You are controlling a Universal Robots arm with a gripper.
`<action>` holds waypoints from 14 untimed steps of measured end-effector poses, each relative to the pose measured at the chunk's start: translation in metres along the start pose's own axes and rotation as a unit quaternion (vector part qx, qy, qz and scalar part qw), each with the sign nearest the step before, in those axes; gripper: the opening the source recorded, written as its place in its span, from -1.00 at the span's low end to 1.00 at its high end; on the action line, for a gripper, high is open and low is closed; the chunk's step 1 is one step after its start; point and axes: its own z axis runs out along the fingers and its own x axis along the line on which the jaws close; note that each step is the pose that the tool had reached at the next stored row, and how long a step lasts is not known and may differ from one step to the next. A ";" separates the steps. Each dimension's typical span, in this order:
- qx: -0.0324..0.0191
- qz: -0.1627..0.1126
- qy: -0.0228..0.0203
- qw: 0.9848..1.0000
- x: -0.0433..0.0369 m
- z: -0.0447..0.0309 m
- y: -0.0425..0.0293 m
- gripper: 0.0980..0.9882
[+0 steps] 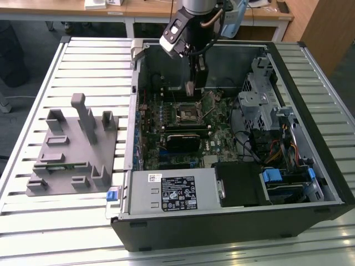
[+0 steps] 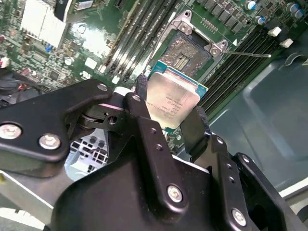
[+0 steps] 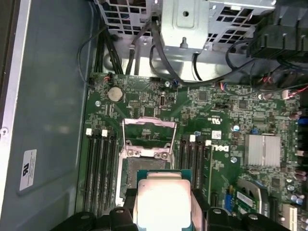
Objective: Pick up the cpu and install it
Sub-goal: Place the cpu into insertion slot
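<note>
While hovering over the open metal-framed motherboard socket (image 2: 185, 55), had black gripper (image 2: 169, 111) clamped on small silver-topped square cpu (image 2: 174, 96); install step, probably needed careful squaring-up.

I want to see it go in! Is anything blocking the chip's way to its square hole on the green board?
Nothing visible does. The gripper holds the cpu above the open socket, and the socket's metal frame is flipped up, clear of the opening.
</note>
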 end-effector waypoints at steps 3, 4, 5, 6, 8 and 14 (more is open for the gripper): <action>0.001 0.000 0.000 1.000 0.0008 0.0054 -0.0005 -0.03; 0.001 0.001 0.000 1.000 0.0008 0.0072 -0.0009 -0.03; 0.001 0.002 0.000 1.000 0.0010 0.0089 -0.0011 -0.03; 0.001 0.002 0.000 1.000 0.0012 0.0104 -0.0013 -0.03; 0.001 0.003 0.000 1.000 0.0019 0.0137 -0.0016 -0.03; 0.002 0.007 0.000 1.000 0.0038 0.0209 -0.0026 -0.03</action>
